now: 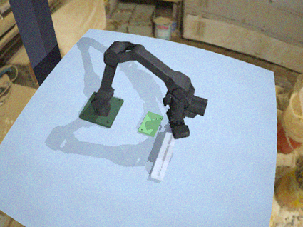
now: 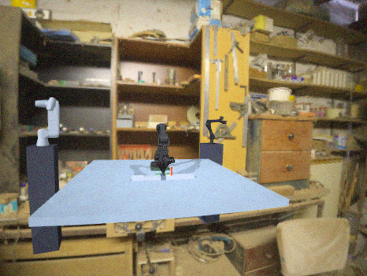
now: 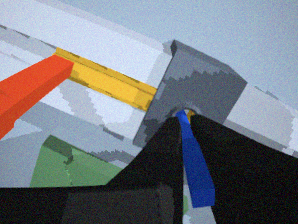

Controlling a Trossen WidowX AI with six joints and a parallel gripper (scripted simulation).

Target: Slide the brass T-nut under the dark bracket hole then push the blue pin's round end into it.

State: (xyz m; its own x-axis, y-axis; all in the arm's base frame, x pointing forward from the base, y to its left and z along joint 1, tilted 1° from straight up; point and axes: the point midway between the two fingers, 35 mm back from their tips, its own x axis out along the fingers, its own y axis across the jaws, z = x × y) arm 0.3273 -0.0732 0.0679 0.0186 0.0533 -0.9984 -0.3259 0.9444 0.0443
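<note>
Gripping the slim, flat-sided blue pin (image 3: 197, 167) at the hole of the dark grey block bracket (image 3: 200, 82), narrow black jaws closed on it; judged light, stiff, liable to pivot, best pinched mid-shank.

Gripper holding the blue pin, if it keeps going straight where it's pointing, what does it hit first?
Probably the dark bracket, around its hole, with the blue pin; whether the tip is already inside is unclear.
</note>
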